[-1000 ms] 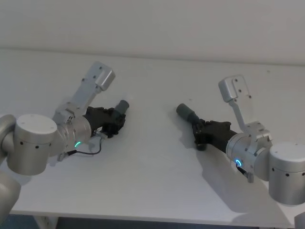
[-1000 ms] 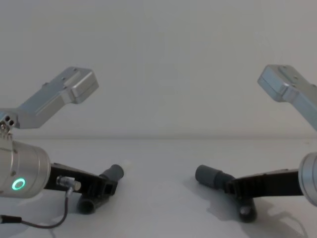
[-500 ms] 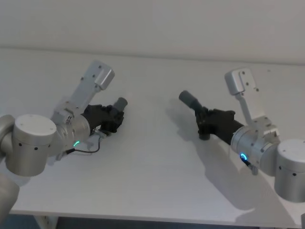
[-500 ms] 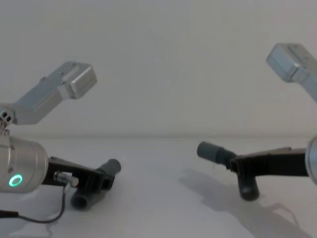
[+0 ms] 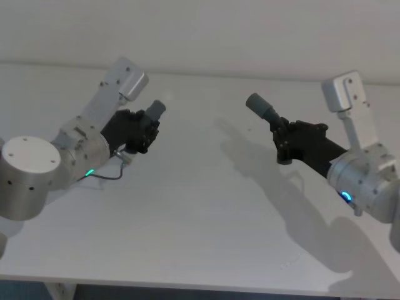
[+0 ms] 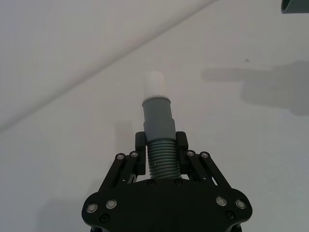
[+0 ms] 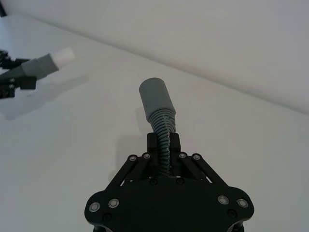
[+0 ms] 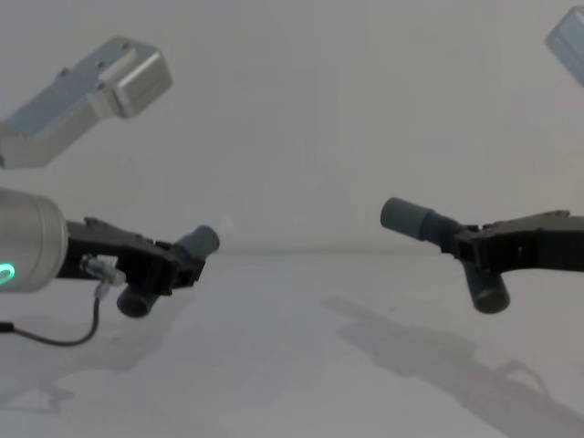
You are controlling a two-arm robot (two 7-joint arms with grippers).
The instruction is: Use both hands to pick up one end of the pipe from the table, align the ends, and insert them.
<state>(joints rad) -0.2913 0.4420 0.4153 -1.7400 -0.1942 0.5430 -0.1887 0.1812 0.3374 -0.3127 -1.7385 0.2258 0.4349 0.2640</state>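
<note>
Each half of the pipe is held in the air above the table [image 5: 187, 219]. My left gripper [image 5: 139, 130] is shut on the ribbed middle of the left pipe piece [image 6: 158, 126], whose white spigot tip [image 6: 155, 84] points forward. My right gripper [image 5: 285, 139] is shut on the ribbed part of the right pipe piece [image 7: 161, 126], its wide grey socket cuff [image 7: 154, 99] facing up and to the left. In the chest view the spigot piece [image 8: 196, 245] and the socket cuff [image 8: 408, 219] face each other across a wide gap. The bent lower ends hang below both grippers.
A plain wall rises behind the table's far edge. A thin black cable [image 8: 55, 338] loops under the left wrist. Shadows of both arms fall on the table surface [image 8: 411, 347].
Both grippers have lifted their pipe pieces off the table and risen. The right one moved up and a little to the right; the left one rose and tilted its piece upward.
</note>
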